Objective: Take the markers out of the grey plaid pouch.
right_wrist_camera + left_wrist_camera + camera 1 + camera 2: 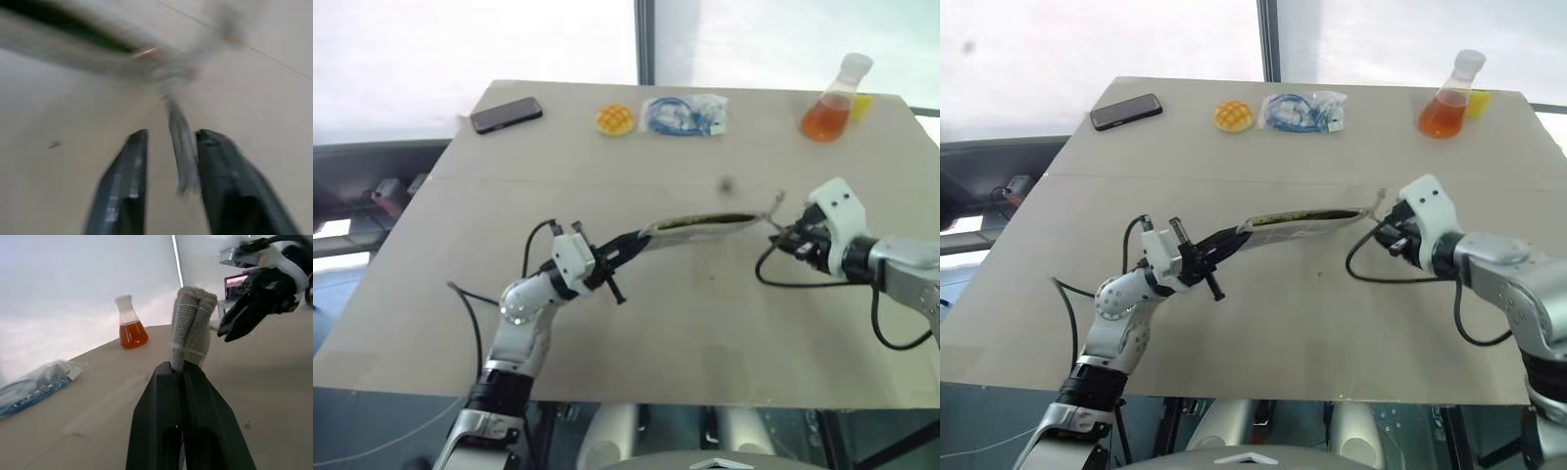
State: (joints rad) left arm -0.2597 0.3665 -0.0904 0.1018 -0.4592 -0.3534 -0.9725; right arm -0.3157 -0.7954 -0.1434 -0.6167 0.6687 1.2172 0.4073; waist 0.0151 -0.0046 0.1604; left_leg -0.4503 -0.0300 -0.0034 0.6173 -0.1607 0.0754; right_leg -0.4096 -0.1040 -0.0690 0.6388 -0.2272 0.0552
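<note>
— Pouch position? The grey plaid pouch (700,227) hangs lifted over mid-table, my left gripper (182,374) clenched on its left end.

— And the right side?

— My right gripper (167,142) sits just off the pouch's right end, fingers parted around the pull cord (182,147), not pinching it. Bare table (705,343) lies nearer me; flask (830,103) and phone (506,115) line the far edge.

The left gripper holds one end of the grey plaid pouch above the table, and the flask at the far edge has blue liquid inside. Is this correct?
Not quite: the flask holds orange liquid, as the left eye view shows. The left gripper does hold one end of the grey plaid pouch above the table.
</note>
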